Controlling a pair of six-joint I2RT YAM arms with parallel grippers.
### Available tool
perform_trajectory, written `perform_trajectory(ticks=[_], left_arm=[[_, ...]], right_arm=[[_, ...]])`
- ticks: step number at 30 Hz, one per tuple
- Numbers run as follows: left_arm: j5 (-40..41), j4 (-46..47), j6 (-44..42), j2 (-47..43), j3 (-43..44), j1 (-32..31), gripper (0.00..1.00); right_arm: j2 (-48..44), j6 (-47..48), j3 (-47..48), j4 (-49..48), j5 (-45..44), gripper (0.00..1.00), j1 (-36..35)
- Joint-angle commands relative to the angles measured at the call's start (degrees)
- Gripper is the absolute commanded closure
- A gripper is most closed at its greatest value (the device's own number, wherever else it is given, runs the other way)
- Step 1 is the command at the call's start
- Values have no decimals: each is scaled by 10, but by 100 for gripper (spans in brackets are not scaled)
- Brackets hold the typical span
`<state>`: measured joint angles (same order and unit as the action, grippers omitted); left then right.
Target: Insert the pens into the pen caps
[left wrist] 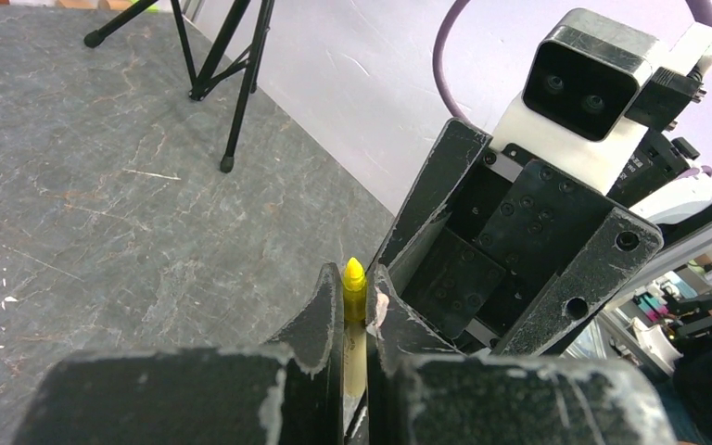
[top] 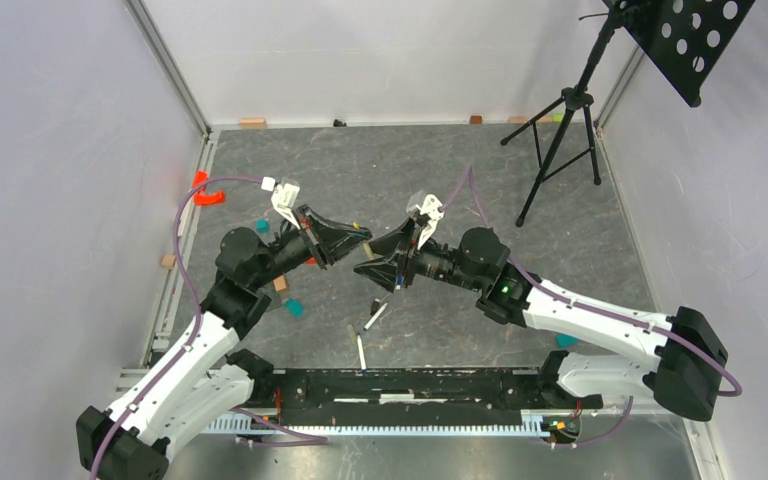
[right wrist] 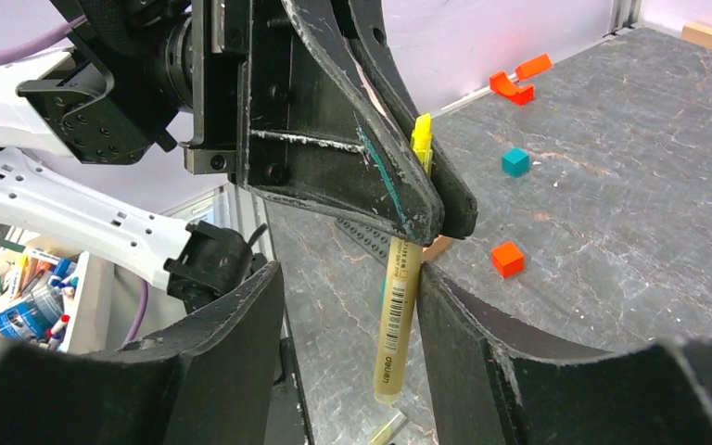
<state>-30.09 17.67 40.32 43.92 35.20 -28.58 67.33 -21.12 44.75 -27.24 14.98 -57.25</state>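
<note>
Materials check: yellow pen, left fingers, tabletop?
Pen: translucent yellow-olive plastic, glossy, with a barcode label. Left fingers: black matte plastic by the look, edges scuffed white. Tabletop: grey, marble-veined, matte; stone or printed laminate, cannot tell.

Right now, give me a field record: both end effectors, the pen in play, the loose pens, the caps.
left end effector: shut on yellow pen, tip poking out
right end effector: open, straddling that pen's barrel
loose pens: white pen and second white pen lying on the table, towards its near edge
caps: none made out in these views
</note>
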Motion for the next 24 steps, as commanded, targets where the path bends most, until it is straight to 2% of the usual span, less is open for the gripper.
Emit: perform_trajectory(ticks=[1,6,11,18,21,24], left_arm=[[4,14,13,-9,-3,6,98],[6,14,14,-12,-5,10,98],[9,14,13,-16,-9,12,98],[13,14,14,-13,-11,13,98],[16,12,13,-13,-12,14,98],[28,-1,6,-14,-11,15,96]], right_arm=[[8,15,14,0,0,42,1],[17,17,9,5,9,49,3],[15,18,7,2,5,62,8],[15,17,13,-5,9,58,12],[18,15,12,-7,15,74,12],[17,15,7,-5,16,100,12]])
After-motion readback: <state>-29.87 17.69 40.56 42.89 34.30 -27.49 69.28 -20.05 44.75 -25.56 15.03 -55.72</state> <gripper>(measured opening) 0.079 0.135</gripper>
